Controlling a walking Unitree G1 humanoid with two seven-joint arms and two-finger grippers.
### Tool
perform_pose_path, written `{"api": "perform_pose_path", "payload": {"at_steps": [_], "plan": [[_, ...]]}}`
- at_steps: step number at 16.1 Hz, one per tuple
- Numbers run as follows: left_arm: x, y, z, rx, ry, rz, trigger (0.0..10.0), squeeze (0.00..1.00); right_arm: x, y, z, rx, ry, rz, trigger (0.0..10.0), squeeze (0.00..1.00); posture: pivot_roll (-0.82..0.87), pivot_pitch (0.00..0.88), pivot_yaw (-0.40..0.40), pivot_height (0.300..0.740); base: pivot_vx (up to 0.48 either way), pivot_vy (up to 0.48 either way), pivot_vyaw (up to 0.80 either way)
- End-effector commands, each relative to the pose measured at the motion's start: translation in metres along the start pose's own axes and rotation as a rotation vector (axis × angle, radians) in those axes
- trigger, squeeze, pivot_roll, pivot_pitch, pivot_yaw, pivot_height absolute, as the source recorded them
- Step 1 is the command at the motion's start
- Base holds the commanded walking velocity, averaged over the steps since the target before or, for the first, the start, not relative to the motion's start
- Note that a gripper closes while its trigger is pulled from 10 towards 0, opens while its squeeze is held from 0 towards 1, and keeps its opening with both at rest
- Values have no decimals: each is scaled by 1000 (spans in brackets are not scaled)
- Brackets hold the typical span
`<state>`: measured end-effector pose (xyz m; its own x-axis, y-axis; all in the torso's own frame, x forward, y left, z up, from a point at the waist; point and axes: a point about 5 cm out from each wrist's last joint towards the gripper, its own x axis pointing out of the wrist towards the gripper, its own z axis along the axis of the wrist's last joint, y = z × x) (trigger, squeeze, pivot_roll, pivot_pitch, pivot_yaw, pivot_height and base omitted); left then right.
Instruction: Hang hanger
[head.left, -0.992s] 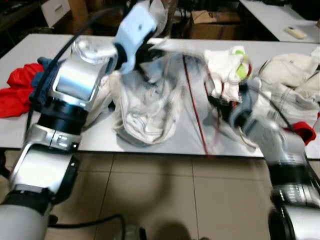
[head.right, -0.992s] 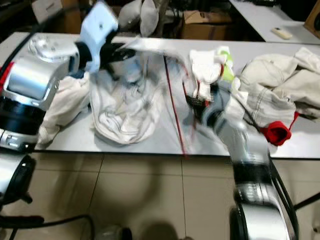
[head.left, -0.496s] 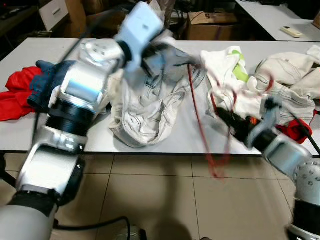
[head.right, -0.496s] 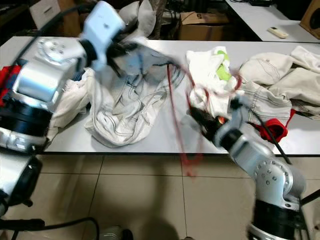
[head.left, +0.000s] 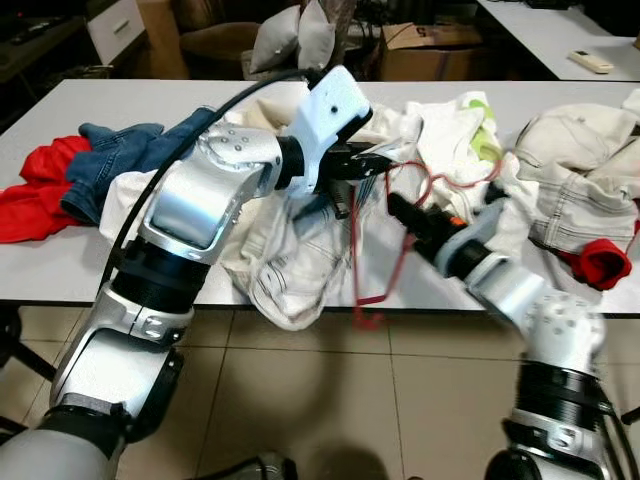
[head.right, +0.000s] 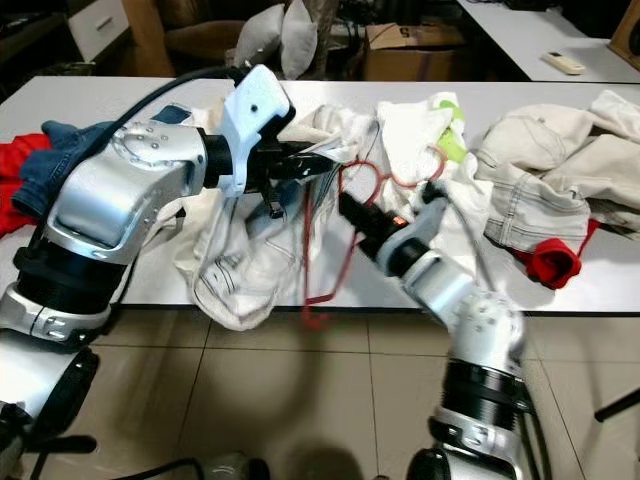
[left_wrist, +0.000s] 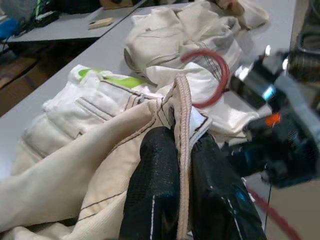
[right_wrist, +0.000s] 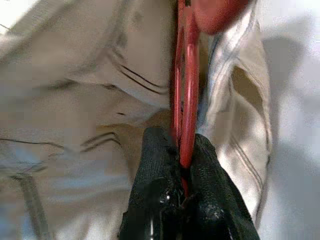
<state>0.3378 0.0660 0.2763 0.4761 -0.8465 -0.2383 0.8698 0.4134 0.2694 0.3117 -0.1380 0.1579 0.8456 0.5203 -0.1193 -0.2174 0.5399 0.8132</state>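
Between the right gripper's (right_wrist: 182, 165) two black fingers sat the red hanger (head.left: 372, 262), pinched tight on its wire; the fingers were closed hard, with nothing else in them. Just beside it, the left gripper (left_wrist: 182, 150) was clamped on a seam of the cream trousers (head.left: 300, 260), holding that edge up off the table (head.left: 60, 260). Half a second earlier the hanger had swung out past the table edge, its upper end still at the cloth held by the left gripper. By this moment the two grippers had closed in on each other, and the hanger's hook (head.right: 375, 175) lay near the lifted seam, its lower loop dangling below the table edge against the trousers. I judged this as lining up to thread the hanger into the garment; hanging had not begun. Beyond lay more pale clothes (head.right: 560, 190), and jeans (head.left: 130, 155) off on the left.
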Motion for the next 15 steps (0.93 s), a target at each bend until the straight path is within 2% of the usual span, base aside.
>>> {"api": "perform_pose_path", "payload": {"at_steps": [1,2,3,4,5,6,7,8,9,10,11,12,13,14,15], "plan": [[-8,10,17,36,-56,49,863,0,4,4,-2,-37,12,-9,10000,0,20,0,57,740,0,0,0],[-16,32,18,60,-41,193,0,0,5,2,-2,-115,31,-32,10000,0,17,0,61,740,0,0,0],[-27,54,18,91,-18,333,0,0,6,2,-1,-148,40,-33,10000,0,17,0,62,740,0,0,0],[-34,66,19,117,-4,418,0,0,9,3,1,-162,42,-26,10000,0,18,0,61,740,0,0,0],[-54,88,29,165,-8,564,0,0,16,11,6,-207,46,2,10000,0,18,0,63,740,0,0,0],[-69,98,40,189,-30,639,0,0,20,19,10,-239,32,42,10000,0,18,0,63,740,0,0,0],[-111,118,72,305,-78,804,0,0,29,43,20,-249,-32,171,10000,0,27,0,58,740,0,0,0],[-124,120,84,331,-98,833,0,0,30,48,23,-232,-47,202,10000,0,40,0,49,740,0,0,0],[-134,114,98,300,-132,754,0,0,33,50,24,-213,-52,228,10000,0,57,0,38,740,0,0,0],[-126,105,96,265,-128,657,1137,0,34,47,22,-214,-45,220,10000,0,63,0,33,740,0,0,0],[-97,76,87,167,-144,438,2549,0,36,38,18,-203,-30,182,10000,0,72,0,26,740,0,0,0],[-70,52,74,104,-143,283,2196,0,35,31,17,-182,-31,163,10000,0,72,0,26,740,0,0,0],[-47,37,59,55,-130,220,1922,0,32,25,16,-171,-38,144,10000,0,71,0,29,740,0,0,0],[-35,31,50,29,-117,192,1412,0,30,21,15,-165,-41,133,10000,0,65,0,34,740,0,0,0],[-20,23,40,-14,-111,174,275,0,27,16,14,-170,-42,111,10000,0,58,0,40,740,0,0,0]]}}
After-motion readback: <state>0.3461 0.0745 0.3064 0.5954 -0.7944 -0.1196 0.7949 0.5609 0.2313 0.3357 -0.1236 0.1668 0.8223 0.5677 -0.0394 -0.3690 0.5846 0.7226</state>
